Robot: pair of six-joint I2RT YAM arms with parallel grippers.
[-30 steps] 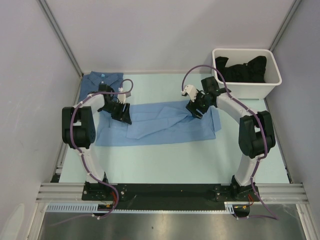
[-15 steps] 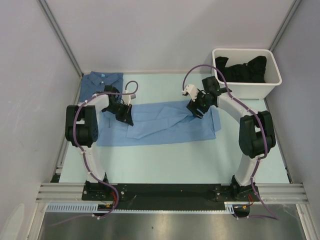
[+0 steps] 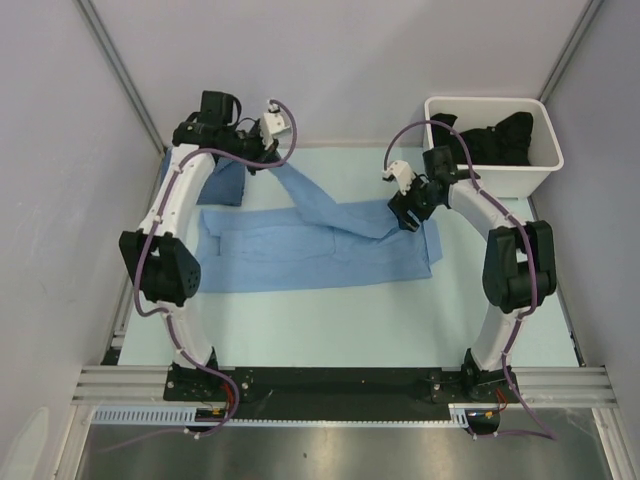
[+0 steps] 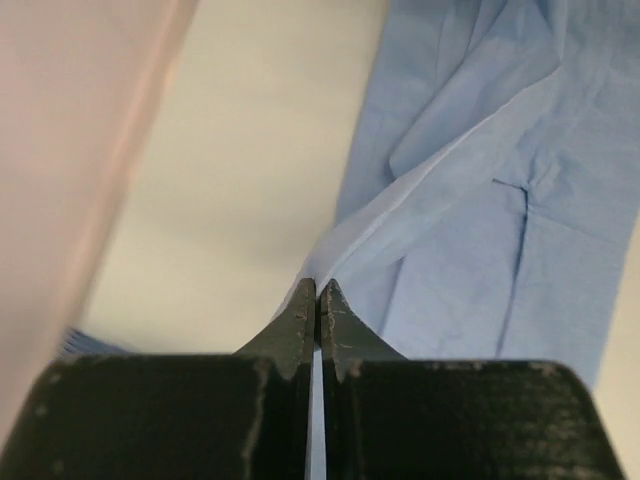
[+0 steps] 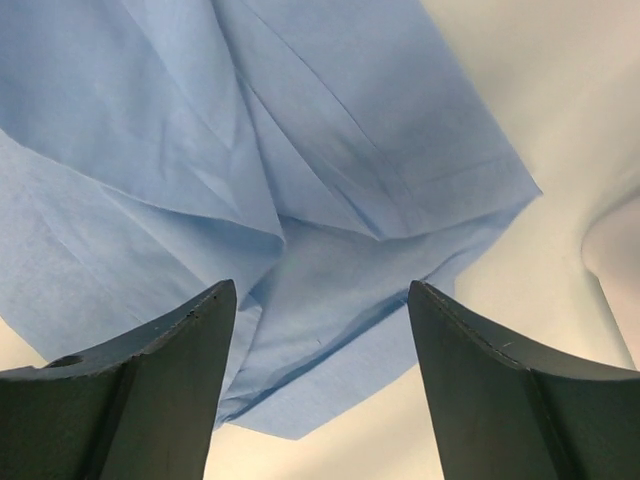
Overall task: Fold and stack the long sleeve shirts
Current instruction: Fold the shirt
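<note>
The left gripper is closed tight, its two dark fingers pressed together on a thin edge of the light sky-blue shirt. In the top view this left gripper is raised at the far left of the table, well apart from the white bin. A long strip of the shirt, apparently a sleeve, runs taut from it back toward the bin's side.

The right gripper stands wide open, with nothing between its jaws. It hangs just above the bunched folds at the end of the shirt nearest the bin and is not clamped on the cloth. From above, the right gripper sits near the bin's left wall.

The light sky-blue shirt lies spread flat on the pale green table, starting just beside the bin and reaching away from it to the left. The darker denim-blue shirt lies farthest from the bin, partly hidden under the left arm. Dark clothing fills the bin.
</note>
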